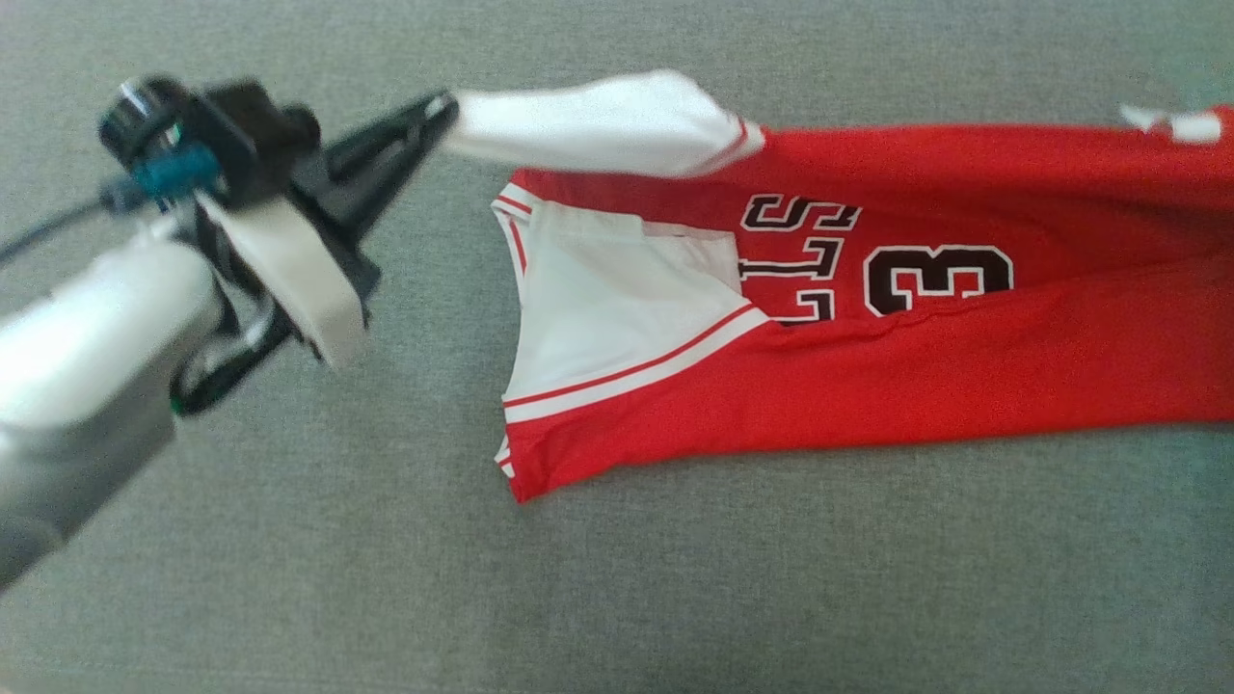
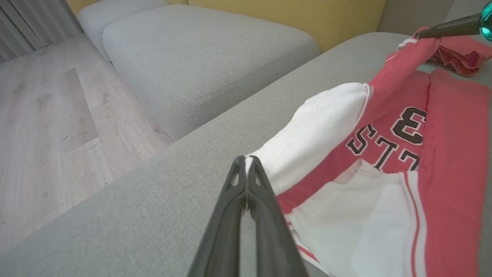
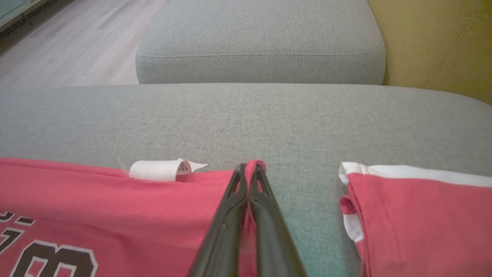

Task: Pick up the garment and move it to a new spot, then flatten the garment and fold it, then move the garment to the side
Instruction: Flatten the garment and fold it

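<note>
Your jersey lies on the grey cushion, its long axis running left to right across the head view. Take the black number 3 as your mark. Left of it and on the far side, the white sleeve is lifted, its tip pinched between the closed fingers of your left gripper. Right of the number, your right gripper is clamped on the red far edge. Both hold the same long edge, so the fold likely comes toward you.
</note>
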Available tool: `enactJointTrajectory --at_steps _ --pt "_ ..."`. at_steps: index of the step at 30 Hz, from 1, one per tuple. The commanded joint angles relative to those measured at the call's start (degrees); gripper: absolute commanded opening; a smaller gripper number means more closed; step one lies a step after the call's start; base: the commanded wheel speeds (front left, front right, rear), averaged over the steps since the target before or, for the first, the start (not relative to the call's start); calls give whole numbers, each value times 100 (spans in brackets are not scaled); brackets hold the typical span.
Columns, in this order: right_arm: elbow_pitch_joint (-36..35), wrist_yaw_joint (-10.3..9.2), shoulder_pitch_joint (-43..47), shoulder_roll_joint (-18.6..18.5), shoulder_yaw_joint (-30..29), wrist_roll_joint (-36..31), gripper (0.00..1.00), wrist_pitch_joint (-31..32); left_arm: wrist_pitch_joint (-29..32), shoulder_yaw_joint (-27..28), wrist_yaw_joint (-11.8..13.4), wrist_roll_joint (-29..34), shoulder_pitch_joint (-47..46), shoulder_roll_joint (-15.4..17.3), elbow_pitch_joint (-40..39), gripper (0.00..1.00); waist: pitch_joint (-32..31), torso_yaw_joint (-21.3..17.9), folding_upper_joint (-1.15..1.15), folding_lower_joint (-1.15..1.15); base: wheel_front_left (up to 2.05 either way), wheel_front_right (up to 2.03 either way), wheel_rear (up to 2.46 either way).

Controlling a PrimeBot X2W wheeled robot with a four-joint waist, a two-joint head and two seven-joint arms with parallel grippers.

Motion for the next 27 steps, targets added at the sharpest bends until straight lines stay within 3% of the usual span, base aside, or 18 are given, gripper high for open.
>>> enactJointTrajectory --at_steps 1,12,26,27 --pt "-262 -4 221 -142 -114 -39 0 48 -72 265 114 49 -31 292 -164 0 -57 38 0 1 0 0 0" --pt "-876 -4 1312 310 -683 -292 0 228 -119 265 653 18 1385 336 -1092 0 -257 30 0 1 0 0 0" --pt "-701 -4 1525 534 -1036 -764 0 74 -319 280 1052 -20 2096 304 -1538 0 -178 44 0 1 0 0 0" --pt "-670 -4 1520 577 -1029 -770 29 67 -341 281 1081 -46 2139 258 -1536 0 -186 47 0 1 0 0 0"
